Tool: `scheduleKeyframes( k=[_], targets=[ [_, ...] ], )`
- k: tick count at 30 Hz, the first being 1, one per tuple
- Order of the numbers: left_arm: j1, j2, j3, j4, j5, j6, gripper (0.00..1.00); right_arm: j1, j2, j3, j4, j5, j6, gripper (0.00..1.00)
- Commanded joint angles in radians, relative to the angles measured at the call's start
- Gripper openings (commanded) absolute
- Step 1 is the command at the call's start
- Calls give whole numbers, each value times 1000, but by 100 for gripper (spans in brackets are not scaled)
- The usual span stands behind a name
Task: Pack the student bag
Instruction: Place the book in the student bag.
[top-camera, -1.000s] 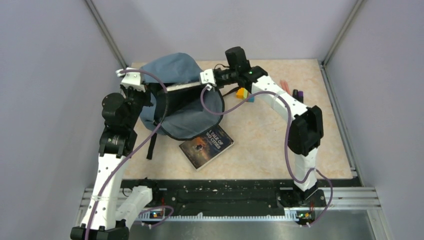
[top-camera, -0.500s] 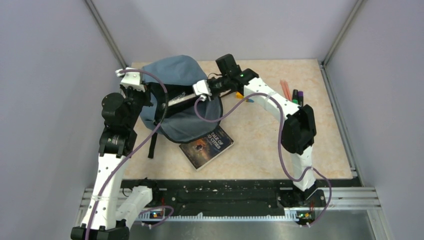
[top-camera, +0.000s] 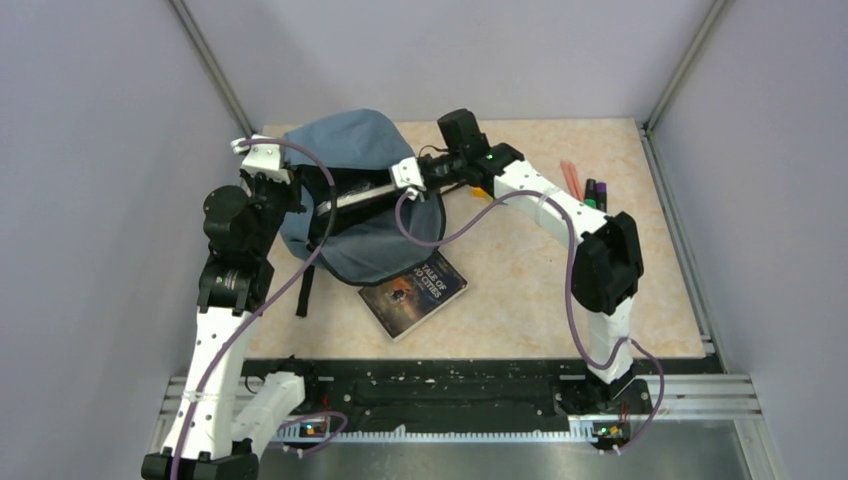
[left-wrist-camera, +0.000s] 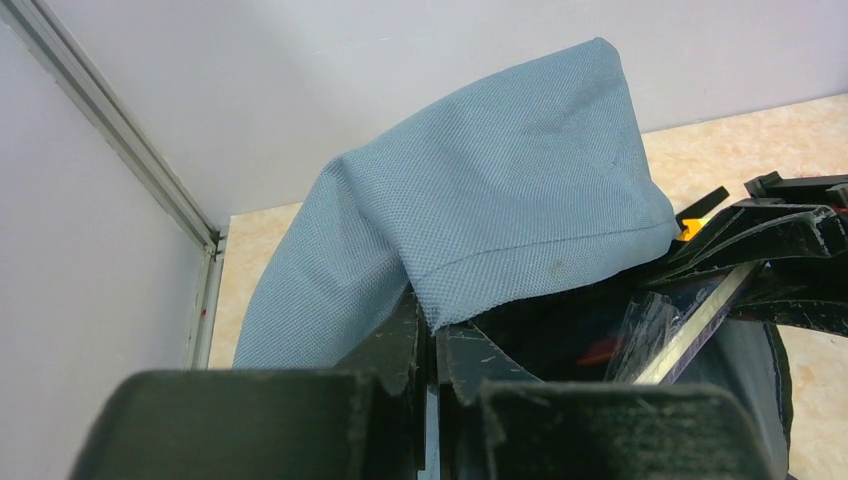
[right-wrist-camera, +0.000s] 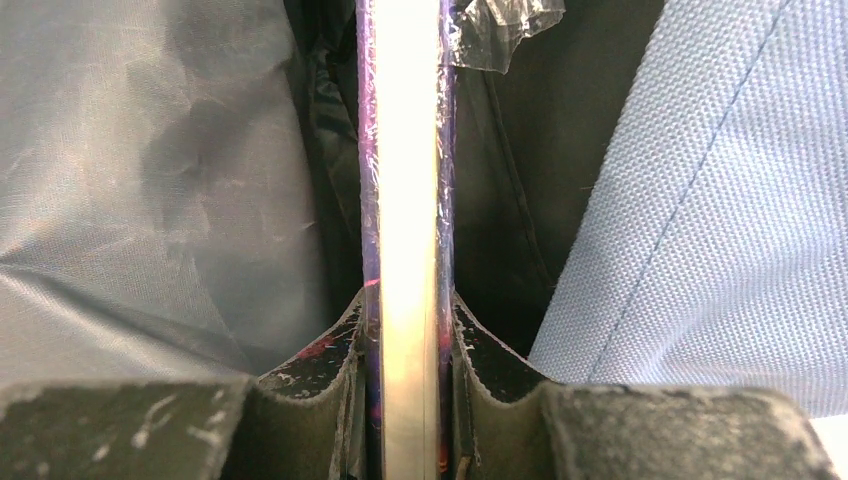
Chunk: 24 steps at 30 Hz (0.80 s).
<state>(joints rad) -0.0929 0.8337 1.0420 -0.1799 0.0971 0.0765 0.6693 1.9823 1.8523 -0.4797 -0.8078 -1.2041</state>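
the left claw (left-wrist-camera: 432, 322) is pinched closed on the rim of the student bag (left-wrist-camera: 500, 190), a dusty-blue backpack, holding a fold of its fabric up above the fingers. the bag's dark opening gapes just to the right of this claw. the right claw (right-wrist-camera: 410, 325) is clamped narrowly on a thin book (right-wrist-camera: 410, 150) wrapped in clear film. the book is seen edge-on, its far end reaching ahead of the claw into the bag's mouth. nearer the arm bases than the right claw, a second book (top-camera: 413, 291) lies flat on the counter (top-camera: 520, 280), just beside the bag's edge.
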Motion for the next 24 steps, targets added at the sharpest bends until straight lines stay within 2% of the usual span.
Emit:
scheduleKeyframes(
  k=[1, 7, 16, 17, 22, 24],
  targets=[
    [7, -13, 23, 69, 4, -13, 0, -3, -70, 88, 48, -90, -38, 0],
    [7, -11, 23, 69, 7, -13, 0, 19, 23, 181, -63, -16, -107, 0],
    [7, -8, 22, 69, 7, -13, 0, 24, 55, 122, 106, 37, -36, 0],
    [7, -9, 23, 69, 8, -13, 0, 24, 55, 116, 125, 39, -20, 3],
    [7, -7, 23, 69, 9, -14, 0, 26, 31, 83, 202, 34, 58, 45],
    [7, -5, 23, 69, 10, -16, 0, 28, 6, 47, 255, 32, 87, 53]
  ],
)
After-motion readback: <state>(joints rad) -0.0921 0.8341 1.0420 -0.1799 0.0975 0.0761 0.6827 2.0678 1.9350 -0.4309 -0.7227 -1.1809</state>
